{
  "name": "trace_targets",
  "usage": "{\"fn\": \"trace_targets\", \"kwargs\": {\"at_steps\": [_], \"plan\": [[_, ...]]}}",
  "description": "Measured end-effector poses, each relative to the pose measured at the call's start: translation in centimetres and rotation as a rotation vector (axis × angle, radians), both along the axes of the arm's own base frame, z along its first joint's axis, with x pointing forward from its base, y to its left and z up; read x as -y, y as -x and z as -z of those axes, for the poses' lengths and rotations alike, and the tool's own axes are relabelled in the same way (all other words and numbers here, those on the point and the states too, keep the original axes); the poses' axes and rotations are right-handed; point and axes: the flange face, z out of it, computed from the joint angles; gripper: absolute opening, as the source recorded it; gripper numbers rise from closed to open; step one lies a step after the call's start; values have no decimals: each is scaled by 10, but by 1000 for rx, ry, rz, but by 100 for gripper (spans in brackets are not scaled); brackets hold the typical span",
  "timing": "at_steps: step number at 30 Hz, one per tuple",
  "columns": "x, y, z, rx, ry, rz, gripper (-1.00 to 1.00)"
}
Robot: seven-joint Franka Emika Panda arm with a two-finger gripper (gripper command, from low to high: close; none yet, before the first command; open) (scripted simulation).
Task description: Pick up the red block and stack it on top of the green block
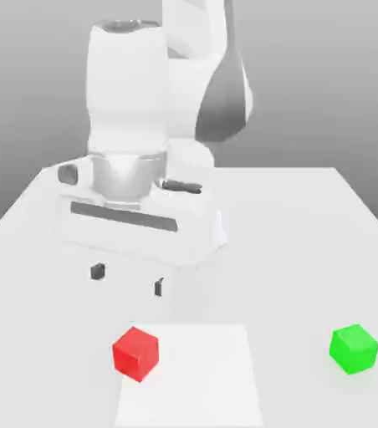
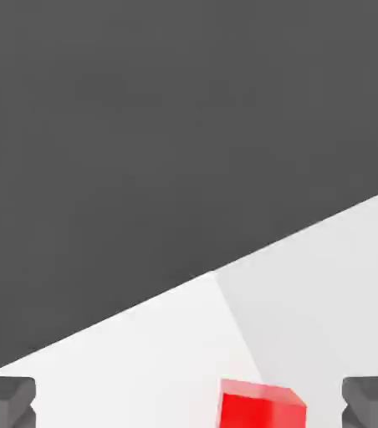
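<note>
Red and unstacked, the cube sits at the edge of the white patch below the released, empty tool, well apart from the green block, so grasping, carrying and stacking all remain.

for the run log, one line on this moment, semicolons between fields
tool: open, empty, above table; red block: at white patch's left edge, exterior view; green block: right, unstacked
</note>
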Motion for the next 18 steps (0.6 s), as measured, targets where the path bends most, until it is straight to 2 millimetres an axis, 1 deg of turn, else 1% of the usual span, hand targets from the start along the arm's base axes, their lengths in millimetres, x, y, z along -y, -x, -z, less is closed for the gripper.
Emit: {"fn": "trace_targets", "kwargs": {"at_steps": [2, 3, 8, 9, 14, 15, 16, 18], "plan": [[4, 17, 38, -61, -17, 44, 0], [3, 20, 51, -75, -21, 52, 0], [3, 24, 107, -89, -25, 58, 0], [2, 24, 114, -89, -25, 58, -100], [2, 24, 114, -88, -24, 59, -100], [2, 24, 118, -88, -24, 58, -100], [2, 24, 115, -89, -24, 59, -100], [3, 23, 99, -89, -25, 59, -100]]}}
